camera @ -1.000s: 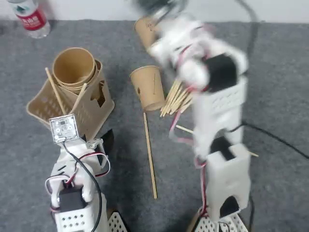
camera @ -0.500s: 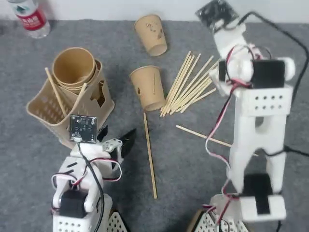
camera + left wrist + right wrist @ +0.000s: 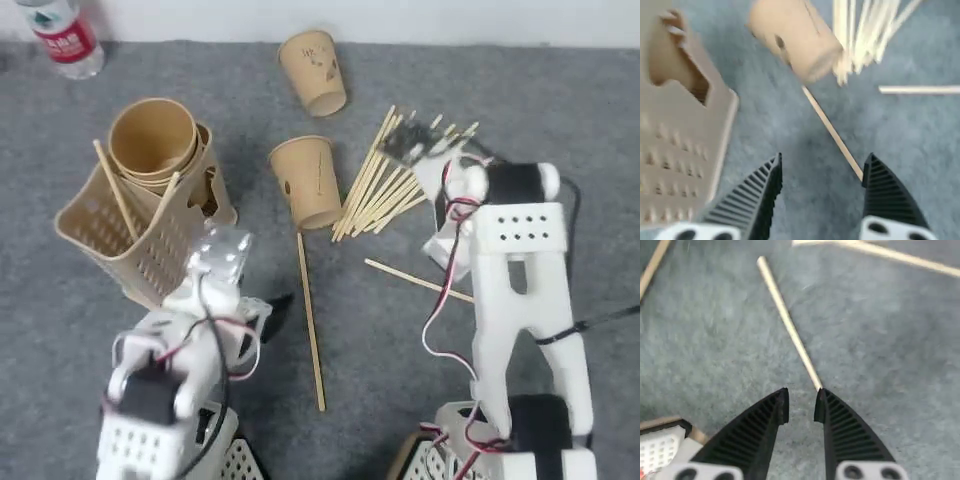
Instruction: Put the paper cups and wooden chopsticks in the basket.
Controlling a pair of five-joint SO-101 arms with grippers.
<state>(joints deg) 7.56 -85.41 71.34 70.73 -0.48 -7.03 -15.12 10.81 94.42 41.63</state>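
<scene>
The basket (image 3: 150,250) stands partly loaded, and a paper cup (image 3: 310,185) lies near it. Chopstick pickup appears in hand. The left gripper (image 3: 824,159), jaws wide and empty, hovers to the left of a long chopstick (image 3: 832,132) and should descend, while the right gripper (image 3: 801,392), jaws narrowly parted, hovers above a stray chopstick (image 3: 787,322).

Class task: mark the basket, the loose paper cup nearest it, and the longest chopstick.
basket (image 3: 140,255), high view, perforated side wall.
paper cup (image 3: 305,182), high view, middle of its side.
longest chopstick (image 3: 310,320), high view, midway along its shaft.
</scene>
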